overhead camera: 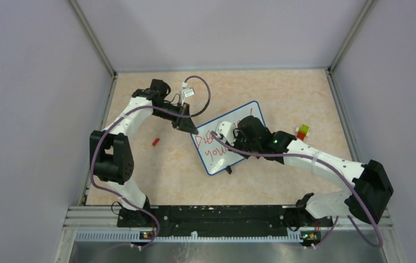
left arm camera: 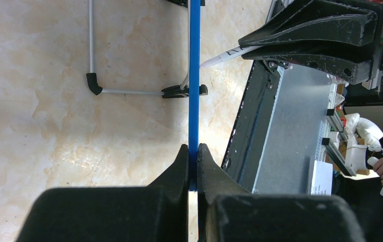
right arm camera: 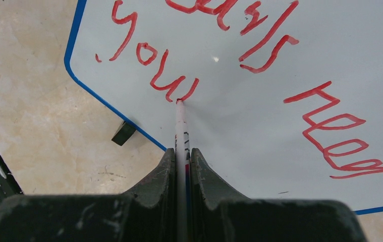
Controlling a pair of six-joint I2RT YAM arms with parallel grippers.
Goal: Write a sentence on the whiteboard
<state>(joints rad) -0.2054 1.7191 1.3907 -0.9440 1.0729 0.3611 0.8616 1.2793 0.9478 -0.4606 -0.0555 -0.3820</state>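
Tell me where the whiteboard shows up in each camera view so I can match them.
Top external: the whiteboard sits at centre, angled, between the arms.
Left wrist: its blue edge shows, a vertical line pinched by the left gripper.
Right wrist: its written face fills the upper right; the right gripper holds the marker tip on it.
Shared landmark: its black foot.

The whiteboard (right arm camera: 239, 131) is finished white and rimmed in blue; the sentence (overhead camera: 212, 148) is written in red. The worktop (overhead camera: 156, 170) is marbled beige. The marker (right arm camera: 181, 126) is white, red-tipped. The left hand (left arm camera: 193, 151) and right hand (right arm camera: 181, 151) are coloured black.
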